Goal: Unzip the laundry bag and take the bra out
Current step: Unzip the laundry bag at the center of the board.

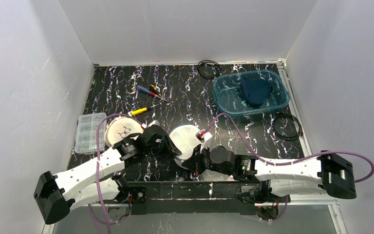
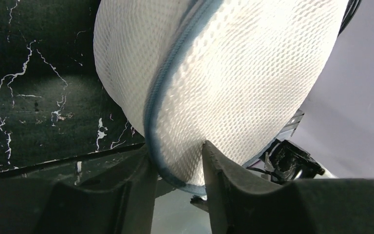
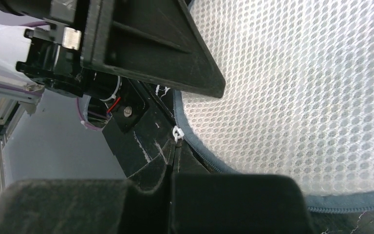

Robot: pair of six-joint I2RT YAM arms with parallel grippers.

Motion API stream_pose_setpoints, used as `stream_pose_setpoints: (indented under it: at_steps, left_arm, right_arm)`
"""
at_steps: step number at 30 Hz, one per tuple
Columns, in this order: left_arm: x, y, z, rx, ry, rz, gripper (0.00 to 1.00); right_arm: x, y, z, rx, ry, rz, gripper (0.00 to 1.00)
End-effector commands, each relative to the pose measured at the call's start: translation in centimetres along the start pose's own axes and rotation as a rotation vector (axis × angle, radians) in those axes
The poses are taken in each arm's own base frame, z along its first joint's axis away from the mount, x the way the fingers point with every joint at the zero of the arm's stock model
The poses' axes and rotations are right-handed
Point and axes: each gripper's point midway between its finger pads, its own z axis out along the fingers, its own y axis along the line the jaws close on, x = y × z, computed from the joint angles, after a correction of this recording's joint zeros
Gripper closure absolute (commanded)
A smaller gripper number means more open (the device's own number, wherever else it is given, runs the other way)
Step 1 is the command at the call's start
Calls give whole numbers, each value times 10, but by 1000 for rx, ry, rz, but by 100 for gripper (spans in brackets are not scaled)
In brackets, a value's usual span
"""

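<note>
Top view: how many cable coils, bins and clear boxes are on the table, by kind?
Cable coils: 2
Bin: 1
Clear box: 1
Total: 4

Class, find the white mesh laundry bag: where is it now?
Top view: the laundry bag is at the front-centre of the table, between the arms; the left gripper is closing its jaws on its blue rim, the right gripper pinches its zipper pull.
</note>
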Motion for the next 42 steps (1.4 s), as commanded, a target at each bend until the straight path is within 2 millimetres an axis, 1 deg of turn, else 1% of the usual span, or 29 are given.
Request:
stream_pose_setpoints:
  at_steps: [1,6,10,13,17,21,24,27,29,30,33,37,39,40,42]
  left_arm:
    - [-8,-5,0,1,-40,-1,68]
    - [-10,-2,-3,-8,-56,3,81]
    - [-12,2,-6,-23,-65,12,91]
    - [-13,5,-9,-29,-76,22,97]
    - [-16,5,-13,-31,-91,40,100]
    - [-19,-2,-17,-11,-90,78,100]
    - [-22,-13,-19,32,-77,122,100]
    - [-24,-28,-24,95,-32,172,100]
    - [-29,-35,-25,124,-13,197,100]
    - [-35,-37,-24,138,-12,214,100]
    - [-41,-40,-17,159,13,241,100]
    - [-38,-39,-1,163,60,255,99]
    - [-33,-33,5,159,81,239,95]
    - [-32,-31,6,160,85,232,91]
    - [-30,-30,3,163,81,225,75]
  right_arm:
    - [-20,16,-5,-43,-64,22,99]
    - [-18,10,-7,-20,-62,13,99]
    - [-14,-7,-13,61,-51,-3,99]
    - [-15,-18,-21,106,-55,-11,99]
    - [-17,-29,-33,155,-66,-18,99]
    - [-21,-39,-43,206,-81,-18,99]
    - [-22,-49,-50,252,-91,-15,99]
    - [-26,-51,-56,256,-111,-19,99]
    - [-28,-50,-58,245,-118,-33,99]
    - [-27,-50,-58,243,-116,-42,99]
    - [-20,-54,-56,242,-107,-51,99]
    - [-14,-51,-50,209,-96,-40,99]
    - [-14,-47,-46,189,-98,-32,99]
    - [-14,-45,-45,182,-98,-30,99]
    - [-13,-42,-43,172,-94,-29,99]
